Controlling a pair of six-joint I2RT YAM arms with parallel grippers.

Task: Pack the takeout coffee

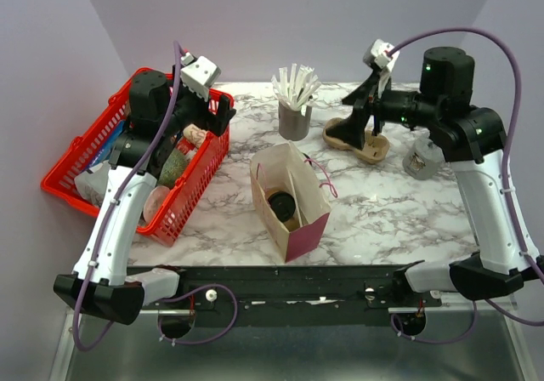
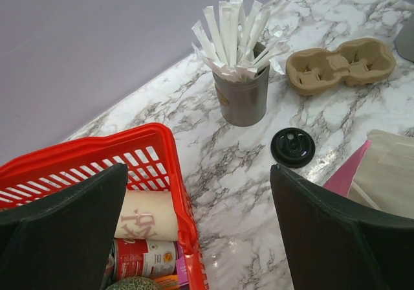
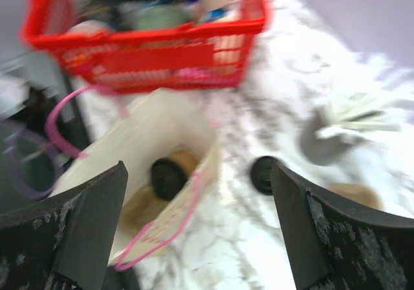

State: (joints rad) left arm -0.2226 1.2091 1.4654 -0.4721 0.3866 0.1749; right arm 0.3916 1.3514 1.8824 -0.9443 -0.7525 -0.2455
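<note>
Right pincer (image 3: 197, 168): released, matte black fingers spread wide. Ahead of it, a stiff paper bag (image 3: 162, 128) contains the tan paper cup (image 3: 184, 162), black-topped. Left pincer (image 2: 198, 170): released. A red lattice basket (image 2: 155, 154) sits under its left finger, and the round ribbed black plastic lid (image 2: 292, 146) lies ahead-right on veined marble.

**Bystanders on the marble worktop**

A red basket (image 1: 204, 173) filled with groceries is set at the left edge of the worktop (image 1: 382, 219). A grey cup (image 1: 295, 122) packed with white sticks (image 1: 296, 85) is placed near the middle of the far edge. A brown pulp carrier (image 2: 341, 65) is laid just beside it, toward the right edge. An open white-and-pink paper bag (image 1: 297, 232) with pink handles is seen mid-worktop, toward the near edge.
</note>
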